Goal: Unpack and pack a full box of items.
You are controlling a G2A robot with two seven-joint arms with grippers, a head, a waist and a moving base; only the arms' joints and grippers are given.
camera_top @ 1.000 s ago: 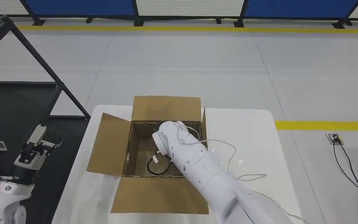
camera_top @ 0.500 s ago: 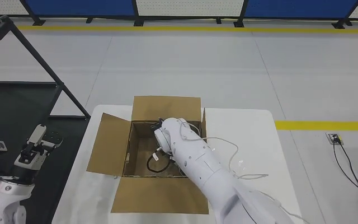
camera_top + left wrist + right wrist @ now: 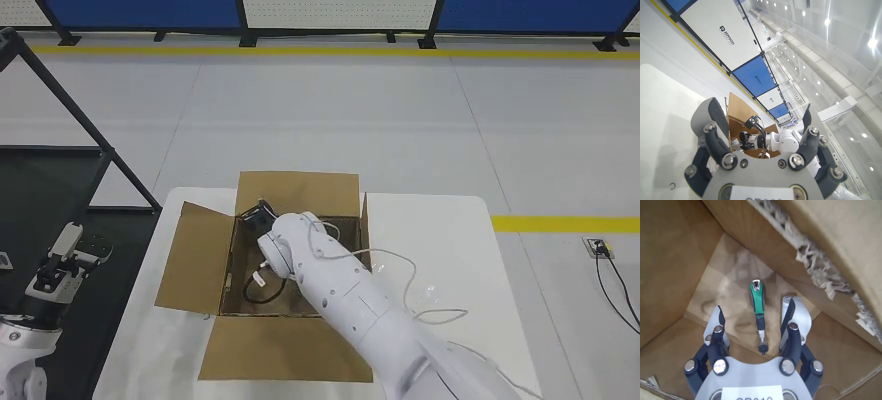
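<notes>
Right wrist view: R gripper (image 3: 755, 305) is down inside the cardboard box (image 3: 668, 256), fingers spread wide, nothing held. Fingers sit either side of a green-handled ratchet wrench (image 3: 758, 313) w/ a gap on each side; no contact seen. Ratchet lies flat on box floor, long axis running straight btwn the fingers. Its drive head is nearest the wrist, green grip end pointing to box's far corner. Top view: box sits on white table (image 3: 440, 230), flaps open. L gripper (image 3: 762, 109) is wide open, empty, well apart from box.
</notes>
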